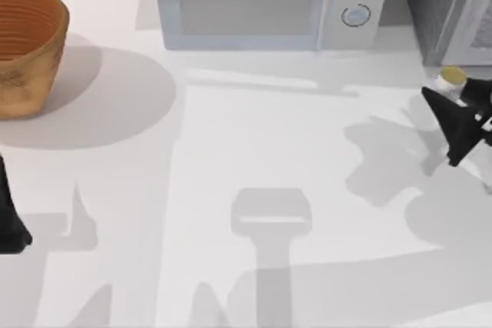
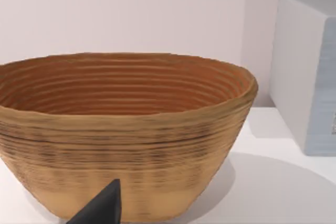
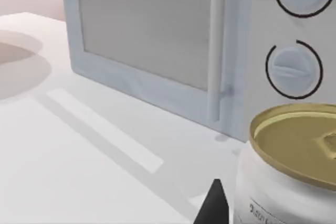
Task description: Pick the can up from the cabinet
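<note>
Right gripper (image 1: pixel 450 101) grasping can (image 1: pixel 451 80) at tabletop's (image 1: pixel 254 151) right edge, just in front of cabinet (image 1: pixel 438 5), near microwave (image 1: pixel 269 1). Left gripper (image 1: pixel 11 220) parked at left; can't tell its state.

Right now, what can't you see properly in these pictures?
- Right gripper, top view: the picture's right edge cuts it off, so whether it grips the can is unclear.
- Can, right wrist view: its body runs off the picture; the label is unreadable.
- Cabinet, top view: a corner shows, the inside is hidden.
- Basket, left wrist view: its wall hides the bottom.
- Left gripper, top view: cut by the left edge.
</note>
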Action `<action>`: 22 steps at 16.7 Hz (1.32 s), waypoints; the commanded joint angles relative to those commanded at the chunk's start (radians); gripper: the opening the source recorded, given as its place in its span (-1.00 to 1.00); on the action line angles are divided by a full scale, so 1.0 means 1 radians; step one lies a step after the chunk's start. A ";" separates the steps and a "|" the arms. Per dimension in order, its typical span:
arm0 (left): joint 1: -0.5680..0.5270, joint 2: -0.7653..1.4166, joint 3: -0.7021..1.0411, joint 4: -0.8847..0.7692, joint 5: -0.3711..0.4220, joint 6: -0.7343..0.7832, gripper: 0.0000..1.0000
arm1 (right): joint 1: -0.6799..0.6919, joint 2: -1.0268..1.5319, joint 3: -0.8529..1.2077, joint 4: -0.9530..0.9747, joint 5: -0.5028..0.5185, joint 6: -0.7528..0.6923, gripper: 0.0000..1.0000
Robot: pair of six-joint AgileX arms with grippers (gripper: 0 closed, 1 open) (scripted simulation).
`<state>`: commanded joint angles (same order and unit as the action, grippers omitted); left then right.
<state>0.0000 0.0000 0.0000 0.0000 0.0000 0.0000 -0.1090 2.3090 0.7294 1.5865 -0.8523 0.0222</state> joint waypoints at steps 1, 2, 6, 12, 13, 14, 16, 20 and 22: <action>0.000 0.000 0.000 0.000 0.000 0.000 1.00 | 0.006 0.007 0.011 -0.005 0.009 0.001 -1.00; 0.000 0.000 0.000 0.000 0.000 0.000 1.00 | 0.015 0.016 0.027 -0.010 0.020 0.000 -1.00; 0.000 0.000 0.000 0.000 0.000 0.000 1.00 | 0.047 0.042 0.075 -0.028 0.050 -0.004 -1.00; 0.000 0.000 0.000 0.000 0.000 0.000 1.00 | 0.047 0.042 0.075 -0.028 0.050 -0.004 -0.40; 0.000 0.000 0.000 0.000 0.000 0.000 1.00 | 0.047 0.042 0.075 -0.028 0.050 -0.004 -0.25; 0.000 0.000 0.000 0.000 0.000 0.000 1.00 | 0.047 0.042 0.075 -0.028 0.050 -0.004 -0.10; 0.000 0.000 0.000 0.000 0.000 0.000 1.00 | 0.047 0.042 0.075 -0.028 0.050 -0.004 0.21; 0.000 0.000 0.000 0.000 0.000 0.000 1.00 | 0.047 0.042 0.075 -0.028 0.050 -0.004 0.81; 0.000 0.000 0.000 0.000 0.000 0.000 1.00 | 0.047 0.042 0.075 -0.028 0.050 -0.004 1.00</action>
<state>0.0000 0.0000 0.0000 0.0000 0.0000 0.0000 -0.0623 2.3507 0.8044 1.5590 -0.8021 0.0181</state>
